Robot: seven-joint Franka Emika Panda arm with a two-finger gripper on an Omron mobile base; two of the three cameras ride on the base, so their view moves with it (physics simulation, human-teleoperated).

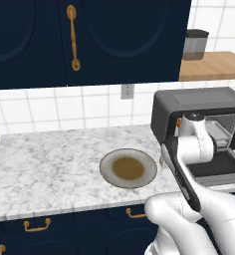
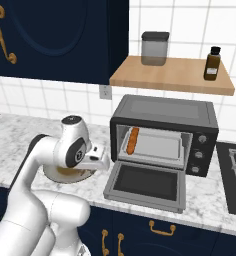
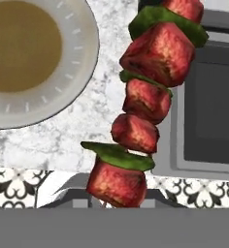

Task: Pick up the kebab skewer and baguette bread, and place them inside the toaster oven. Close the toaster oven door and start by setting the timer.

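I could read no brand or label anywhere, not even on the brown bottle (image 2: 212, 63) up on the wooden shelf (image 2: 173, 75). The kebab skewer (image 3: 146, 99) hung close before the hand camera, red meat and green pepper, its top cut off by the frame; the gripper seemed clamped on its lower end, though the fingers were hidden. Below lay the plate (image 3: 85, 63) and the dropped toaster oven door (image 2: 146, 186). The baguette bread (image 2: 132, 140) rested inside the toaster oven (image 2: 165, 134), at the left.
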